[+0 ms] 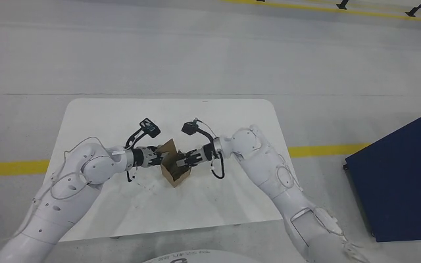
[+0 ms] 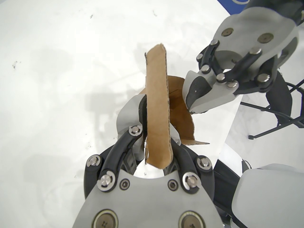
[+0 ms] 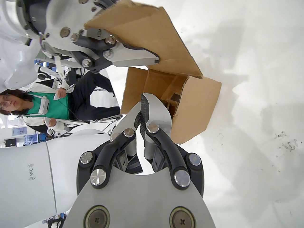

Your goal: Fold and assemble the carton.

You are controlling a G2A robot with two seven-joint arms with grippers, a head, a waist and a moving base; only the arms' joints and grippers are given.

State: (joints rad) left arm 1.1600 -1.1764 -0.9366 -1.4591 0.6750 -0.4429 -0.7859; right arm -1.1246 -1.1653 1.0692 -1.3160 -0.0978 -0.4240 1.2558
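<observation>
Roughly at the middle of the white rectangular table, slightly toward its near edge: a small brown corrugated-cardboard carton. Stands upright, open at the top, flaps raised, folded inner panels on show inside. At the carton's left, the left gripper: fingers clamped tight on one tall raised flap, cardboard pinched between the pads. At the carton's right, the right gripper: fingers drawn together with barely a slit between, tips against a side flap at the rim; impossible to tell whether pinching any cardboard. Well off to the right, on the grey floor, a dark blue flat panel; between it and the table, a yellow floor stripe.
</observation>
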